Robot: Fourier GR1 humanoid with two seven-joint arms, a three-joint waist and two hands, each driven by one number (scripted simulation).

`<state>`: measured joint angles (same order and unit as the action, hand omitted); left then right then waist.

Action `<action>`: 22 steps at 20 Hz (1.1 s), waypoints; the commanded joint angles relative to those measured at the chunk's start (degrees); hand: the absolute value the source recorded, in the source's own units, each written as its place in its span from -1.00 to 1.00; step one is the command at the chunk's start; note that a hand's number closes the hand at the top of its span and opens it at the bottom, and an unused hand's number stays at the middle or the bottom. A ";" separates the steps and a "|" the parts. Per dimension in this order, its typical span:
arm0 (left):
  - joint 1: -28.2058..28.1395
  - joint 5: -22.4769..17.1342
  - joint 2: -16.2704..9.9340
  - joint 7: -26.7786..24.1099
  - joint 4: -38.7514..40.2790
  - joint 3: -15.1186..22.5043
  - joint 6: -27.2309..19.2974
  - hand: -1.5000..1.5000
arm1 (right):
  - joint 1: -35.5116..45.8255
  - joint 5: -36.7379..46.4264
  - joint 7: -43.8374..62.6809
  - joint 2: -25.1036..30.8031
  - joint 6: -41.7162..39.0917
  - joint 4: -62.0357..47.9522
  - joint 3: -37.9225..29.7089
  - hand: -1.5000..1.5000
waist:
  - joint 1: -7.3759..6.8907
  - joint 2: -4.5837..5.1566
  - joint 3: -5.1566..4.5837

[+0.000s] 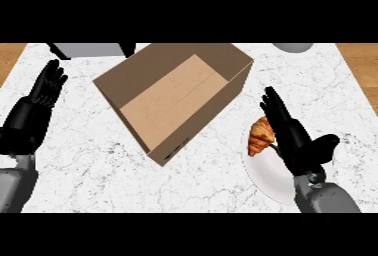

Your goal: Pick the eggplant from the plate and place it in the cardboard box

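A: Head view, go. What's on the white marble table (pixel 81 170)?

B: Open brown cardboard box (pixel 177 97), rotated at an angle, sitting mid-table. Inside is bare, flat tan bottom showing.

A: Plate?

B: Round white plate (pixel 267 181) at the right, just beside the box's lower right corner, partly under the right arm. One item on it is an orange-brown ridged crescent (pixel 260 136), looks like a croissant, not an eggplant. It lies on the plate's upper left edge.

A: So the task object's on the plate, not in the box?

B: Yes, on the plate, well outside the box.

A: Right hand?

B: Black right hand (pixel 294 137) is over the plate, fingers (pixel 275 107) straight and extended toward the far side, the dark eggplant out to the right. Released, grasping nothing. The finger side sits right along the croissant-like item; touching or just above, can't tell.

A: Left hand?

B: Black left hand (pixel 35 107) at the left edge of the table, fingers up and relaxed, released, holding nothing. Resting, well apart from the box.

A: Anything else?

B: Grey boxy object (pixel 92 49) at the top edge left of the box, cut off. Pale rounded object (pixel 294 47) at the top right, cut off too. Wooden surface (pixel 362 65) showing past the table's sides.
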<state>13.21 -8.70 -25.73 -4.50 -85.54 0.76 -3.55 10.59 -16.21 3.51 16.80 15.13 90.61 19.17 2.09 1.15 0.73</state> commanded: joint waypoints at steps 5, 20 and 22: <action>-0.68 3.57 4.00 1.20 0.23 8.92 2.42 0.00 | -7.16 -21.46 14.35 3.92 -21.11 -8.60 -1.44 -1.00 | -1.61 0.19 -0.43; 0.51 5.23 9.50 6.01 0.90 15.14 3.34 0.00 | -2.50 4.88 -25.12 38.00 -51.63 -24.15 -5.76 -1.00 | -2.59 -0.69 -0.57; 2.91 5.75 11.07 7.89 0.71 15.41 2.28 0.00 | 2.56 4.73 -24.53 40.79 -57.35 -28.08 -6.35 -1.00 | -3.20 -0.61 -0.59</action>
<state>14.79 -3.22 -17.23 0.54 -86.90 13.80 -1.70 7.92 -13.09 -16.72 52.06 -33.51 69.36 14.57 -0.41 0.03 0.42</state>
